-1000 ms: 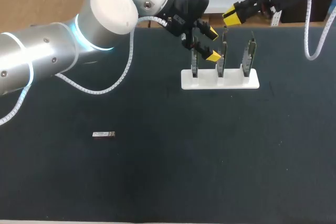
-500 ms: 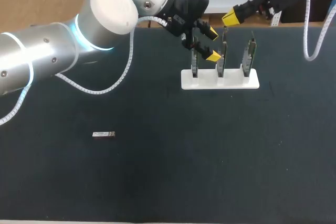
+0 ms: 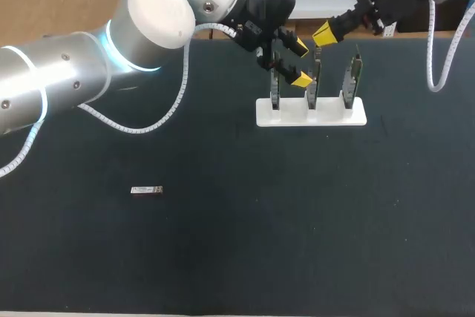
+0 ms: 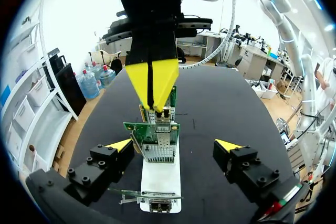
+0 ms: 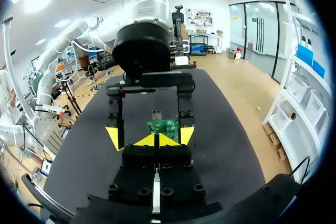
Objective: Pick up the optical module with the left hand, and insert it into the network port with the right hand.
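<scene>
Module (image 3: 146,190) is in the same spot as 1 s ago, flat on the desk (image 3: 297,250) at about 8 o'clock, well apart from both hands. Its long axis runs 9 to 3 o'clock; can't tell which end leads. Any print on it is too small to read.

The white stand (image 3: 311,113) at 1 o'clock is unmoved, with three cards (image 3: 352,76) upright in it.

Left hand (image 3: 297,63) is unmoved at the stand's 10 o'clock side. It is open, fingers wide apart and gripping nothing. In its wrist view the fingers sit either side of the stand, touching none of the cards.

Right hand (image 3: 324,33) is farthest back, closed with its yellow tips pressed together. It has come down slightly since the earlier frames and is now just over the middle card's top. Can't tell if it touches.
</scene>
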Motion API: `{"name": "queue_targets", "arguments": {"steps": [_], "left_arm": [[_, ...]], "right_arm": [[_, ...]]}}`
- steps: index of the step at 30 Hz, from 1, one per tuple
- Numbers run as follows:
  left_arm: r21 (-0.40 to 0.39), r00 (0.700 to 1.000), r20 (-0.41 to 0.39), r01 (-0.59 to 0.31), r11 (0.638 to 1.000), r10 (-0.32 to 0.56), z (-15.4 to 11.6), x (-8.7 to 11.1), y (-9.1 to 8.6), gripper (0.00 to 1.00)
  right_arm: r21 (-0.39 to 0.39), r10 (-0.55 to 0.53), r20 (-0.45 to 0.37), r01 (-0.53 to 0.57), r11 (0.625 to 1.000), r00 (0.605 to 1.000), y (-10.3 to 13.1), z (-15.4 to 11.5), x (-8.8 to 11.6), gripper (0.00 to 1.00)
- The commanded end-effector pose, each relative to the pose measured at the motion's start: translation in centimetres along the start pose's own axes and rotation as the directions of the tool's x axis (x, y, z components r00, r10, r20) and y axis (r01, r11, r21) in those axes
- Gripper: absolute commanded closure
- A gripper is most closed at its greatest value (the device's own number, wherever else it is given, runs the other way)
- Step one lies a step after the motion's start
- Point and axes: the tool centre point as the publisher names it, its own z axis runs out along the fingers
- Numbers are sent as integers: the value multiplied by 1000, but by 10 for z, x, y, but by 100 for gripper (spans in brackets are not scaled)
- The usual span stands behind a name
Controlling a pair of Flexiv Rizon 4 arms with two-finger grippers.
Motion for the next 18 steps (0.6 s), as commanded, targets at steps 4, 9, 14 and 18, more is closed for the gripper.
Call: {"name": "queue_targets", "arguments": {"steps": [4, 9, 14, 18], "left_arm": [[0, 1000, -6, 2, 1000, -2, 0, -1, 0, 0], [0, 1000, -6, 2, 1000, -2, 0, -1, 0, 0], [0, 1000, -6, 2, 1000, -2, 0, -1, 0, 0], [0, 1000, -6, 2, 1000, -2, 0, -1, 0, 0]], "right_arm": [[-6, 17, -8, -17, 1000, 1000, -2, 4, 7, 100], [-10, 25, -9, -25, 1000, 1000, -1, 8, 10, 100], [-13, 35, -11, -36, 999, 999, -1, 11, 14, 100], [-14, 40, -25, -41, 999, 999, -1, 14, 18, 100]]}}
